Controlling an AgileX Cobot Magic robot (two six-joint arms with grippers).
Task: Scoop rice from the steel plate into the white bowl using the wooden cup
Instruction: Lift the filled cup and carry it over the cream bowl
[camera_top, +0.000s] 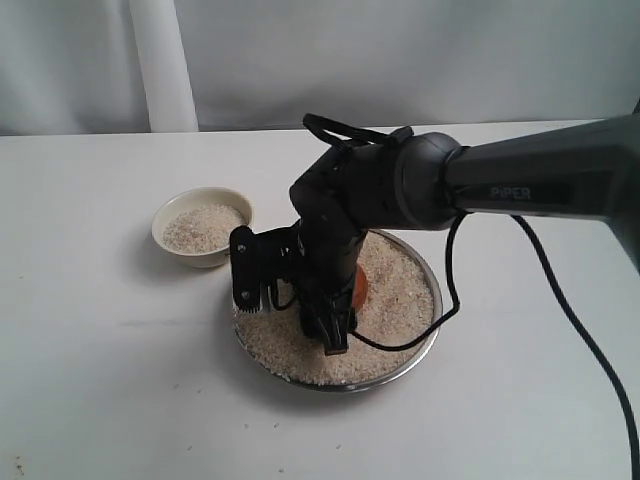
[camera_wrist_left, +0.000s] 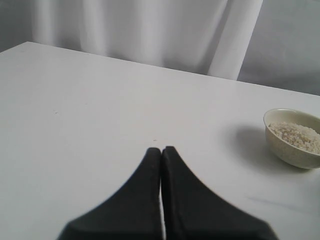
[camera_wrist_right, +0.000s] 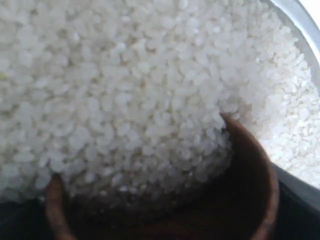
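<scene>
Fingers on my right arm (camera_top: 330, 325) squeezed the small red-brown wooden cup (camera_wrist_right: 252, 170), dug into pale rice grains (camera_wrist_right: 125, 100) on the big shiny steel plate (camera_top: 428, 275). Best was tipping it up slowly, so none spilled. Left fingers (camera_wrist_left: 150, 172) were closed, empty.

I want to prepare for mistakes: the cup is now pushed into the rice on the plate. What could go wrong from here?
1. The rice is piled high at the mouth of the cup. When it lifts, grains may fall on the table on the way across.
2. The bowl is small and already holds rice, so the next pour could overflow or miss.
</scene>
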